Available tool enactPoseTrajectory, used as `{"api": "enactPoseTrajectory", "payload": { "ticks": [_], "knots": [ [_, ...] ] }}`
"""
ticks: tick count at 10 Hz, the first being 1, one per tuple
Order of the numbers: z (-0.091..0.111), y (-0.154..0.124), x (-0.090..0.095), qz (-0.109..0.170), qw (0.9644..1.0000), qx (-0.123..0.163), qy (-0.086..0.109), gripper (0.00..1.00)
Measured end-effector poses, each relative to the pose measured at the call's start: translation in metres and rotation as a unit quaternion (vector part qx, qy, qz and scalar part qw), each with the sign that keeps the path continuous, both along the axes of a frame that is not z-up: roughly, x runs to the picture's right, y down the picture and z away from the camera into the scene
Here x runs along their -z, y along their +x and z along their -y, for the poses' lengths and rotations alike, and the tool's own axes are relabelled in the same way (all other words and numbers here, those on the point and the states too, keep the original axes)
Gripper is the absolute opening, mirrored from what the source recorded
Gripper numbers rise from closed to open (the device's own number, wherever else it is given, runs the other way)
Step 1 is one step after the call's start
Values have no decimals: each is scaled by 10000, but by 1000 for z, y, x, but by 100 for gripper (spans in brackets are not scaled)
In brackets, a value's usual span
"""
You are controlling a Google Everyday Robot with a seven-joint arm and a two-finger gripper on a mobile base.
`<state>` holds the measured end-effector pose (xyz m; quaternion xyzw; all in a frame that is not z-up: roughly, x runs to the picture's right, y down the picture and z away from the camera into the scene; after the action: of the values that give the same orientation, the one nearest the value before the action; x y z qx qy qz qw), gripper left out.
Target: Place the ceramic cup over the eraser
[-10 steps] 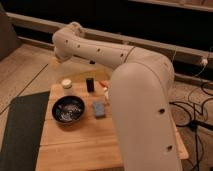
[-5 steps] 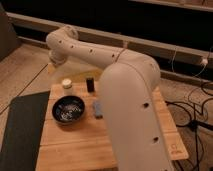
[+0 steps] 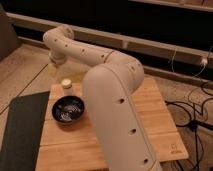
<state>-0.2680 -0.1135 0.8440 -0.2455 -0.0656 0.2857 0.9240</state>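
The ceramic cup (image 3: 66,84), small and cream-white, stands on the wooden table (image 3: 155,107) near its far left corner. My gripper (image 3: 55,67) hangs at the end of the white arm (image 3: 107,85), well above the cup and a little to its left, apart from it. The arm sweeps across the middle of the table and hides the eraser, which does not show in this view.
A wide black patterned bowl (image 3: 69,109) sits just in front of the cup. A dark mat (image 3: 22,131) lies on the floor left of the table. Cables (image 3: 196,114) run on the floor at the right. A dark wall with a ledge stands behind.
The arm has swung further left and forward, so it now covers the eraser and the blue-grey pad. The gripper end has come down some but is still well above the cup. The cup and bowl have not moved.
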Motion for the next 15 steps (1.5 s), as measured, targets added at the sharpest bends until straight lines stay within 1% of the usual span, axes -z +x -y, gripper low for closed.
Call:
{"api": "enactPoseTrajectory", "payload": {
  "ticks": [2, 3, 4, 5, 6, 8, 9, 10, 11, 13, 14, 15],
  "knots": [
    [-8, -5, -18, -220, 9994, 163, -219, 65],
    [-16, -5, -30, -326, 9985, 185, -406, 65],
    [-27, -3, -36, -409, 9968, 283, -631, 65],
    [-34, -5, -38, -433, 9956, 352, -750, 65],
    [-39, -5, -40, -454, 9948, 393, -825, 65],
    [-37, -2, -41, -465, 9948, 380, -823, 65],
    [-35, -3, -41, -443, 9951, 396, -793, 65],
    [-33, -8, -43, -357, 9957, 506, -694, 65],
    [-36, -13, -47, -230, 9956, 673, -605, 65],
    [-44, -10, -54, -124, 9946, 888, -518, 65],
    [-46, -7, -55, -115, 9945, 904, -509, 65],
    [-45, 0, -57, -135, 9945, 934, -458, 65]
  ]
}}
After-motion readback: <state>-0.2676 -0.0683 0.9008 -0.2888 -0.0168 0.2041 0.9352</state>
